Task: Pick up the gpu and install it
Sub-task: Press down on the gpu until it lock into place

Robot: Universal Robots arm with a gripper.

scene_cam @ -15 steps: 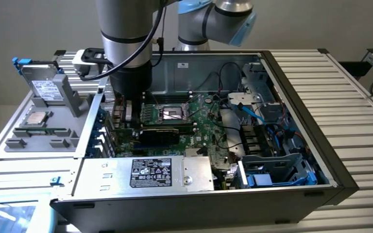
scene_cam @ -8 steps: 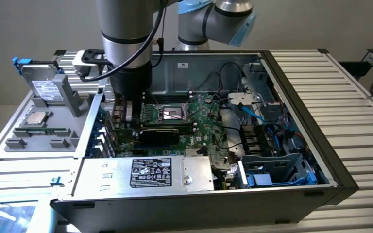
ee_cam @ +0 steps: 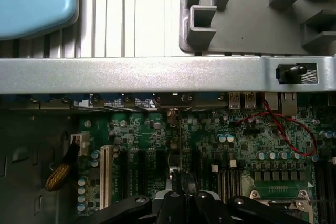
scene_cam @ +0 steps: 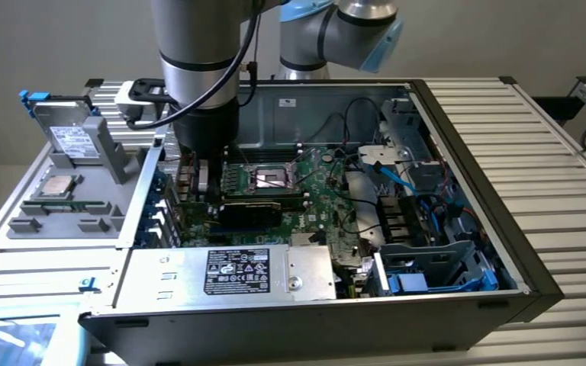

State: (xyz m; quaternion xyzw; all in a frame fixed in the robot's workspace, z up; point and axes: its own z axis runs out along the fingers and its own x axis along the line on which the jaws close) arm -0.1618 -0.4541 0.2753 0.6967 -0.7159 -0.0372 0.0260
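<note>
Already the gripper (ee_cam: 181, 195) is low inside the open computer case (scene_cam: 476, 122), and its fingers (ee_cam: 173, 203) are fully closed at the top edge of the gpu (ee_cam: 179, 145). In the wrist view the card is seen edge-on, as a thin line that runs from the fingers straight toward the rear wall of the case (ee_cam: 157, 74), where the ports and the slot openings are. So the card is directly under the fingers, standing on its edge, with its long axis along the expansion slots (ee_cam: 144, 166) of the motherboard (scene_cam: 319, 202). In the exterior view, the dark body of the card (scene_cam: 252, 207) is just below the wrist, near the processor socket (scene_cam: 271, 180), at the exterior view's left part of the board. I judge that the card is in, or perhaps only partly in, one of the slots, but I cannot tell how deep it sits. On the grey tray (scene_cam: 59, 202) outside the case, the hard drive (scene_cam: 69, 133) stands well apart from the arm.
</note>
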